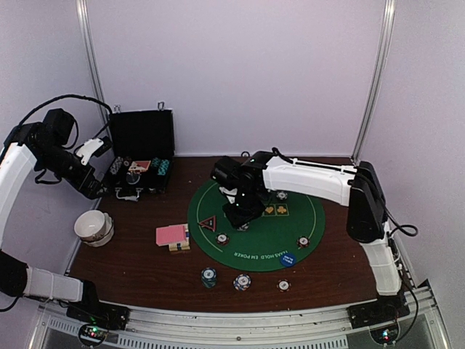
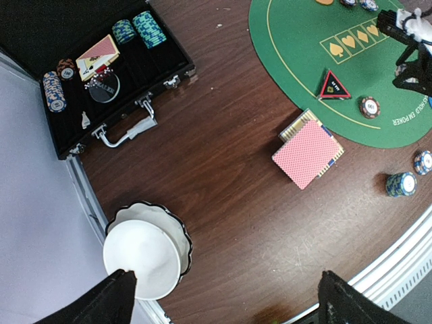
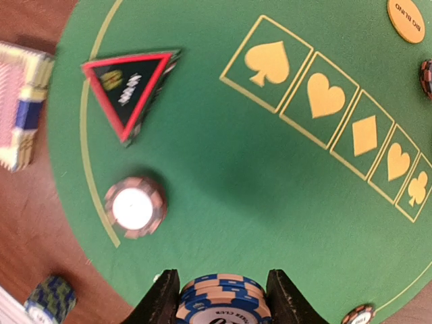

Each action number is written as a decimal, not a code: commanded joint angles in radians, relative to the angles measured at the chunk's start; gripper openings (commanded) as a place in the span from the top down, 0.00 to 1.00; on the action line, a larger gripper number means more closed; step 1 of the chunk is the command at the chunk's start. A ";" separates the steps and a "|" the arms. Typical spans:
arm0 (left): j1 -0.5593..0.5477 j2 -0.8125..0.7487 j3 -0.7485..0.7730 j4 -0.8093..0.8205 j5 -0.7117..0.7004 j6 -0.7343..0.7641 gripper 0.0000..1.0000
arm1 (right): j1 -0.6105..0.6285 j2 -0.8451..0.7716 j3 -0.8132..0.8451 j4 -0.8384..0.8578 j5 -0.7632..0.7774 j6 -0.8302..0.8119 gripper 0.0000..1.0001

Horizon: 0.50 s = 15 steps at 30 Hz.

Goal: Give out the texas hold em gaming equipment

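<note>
At the far left, the open case (image 1: 142, 134) holds teal chips (image 2: 142, 28), blue-white chips (image 2: 52, 91), a brown chip (image 2: 65, 67) and a few cards (image 2: 98, 55). Nearer, by the table's left edge, sits the white bowl (image 2: 145, 253). The left gripper (image 2: 234, 297) hangs over this side, its fingers wide apart.

Right of the bowl, the deck (image 2: 307, 152) lies on the wood just beside the mat (image 1: 254, 240), whose near rim reads "TEXAS HOLD EM POKER". On the mat's left part lie the triangle marker (image 3: 128, 88) and, nearer, a brown-red chip (image 3: 135, 206). The right gripper (image 3: 223, 293) is over the mat there, clamped on a held stack (image 3: 223, 307) of blue-white chips; the lettering on it is too blurred to read. An orange disc (image 3: 405, 20), beyond the suit boxes, reads "BIG BLIND". A blue disc (image 1: 288, 259) lies at the mat's near right, its writing too small to read.
</note>
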<state>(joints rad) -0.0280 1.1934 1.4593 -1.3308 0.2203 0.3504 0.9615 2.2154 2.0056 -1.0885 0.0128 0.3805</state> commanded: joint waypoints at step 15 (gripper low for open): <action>0.000 -0.007 -0.021 0.043 0.010 0.013 0.02 | -0.064 0.318 0.349 0.005 -0.010 0.066 0.71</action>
<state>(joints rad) -0.0280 1.1938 1.4452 -1.3254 0.2211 0.3504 0.9054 2.4924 2.3039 -1.0946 0.0185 0.4103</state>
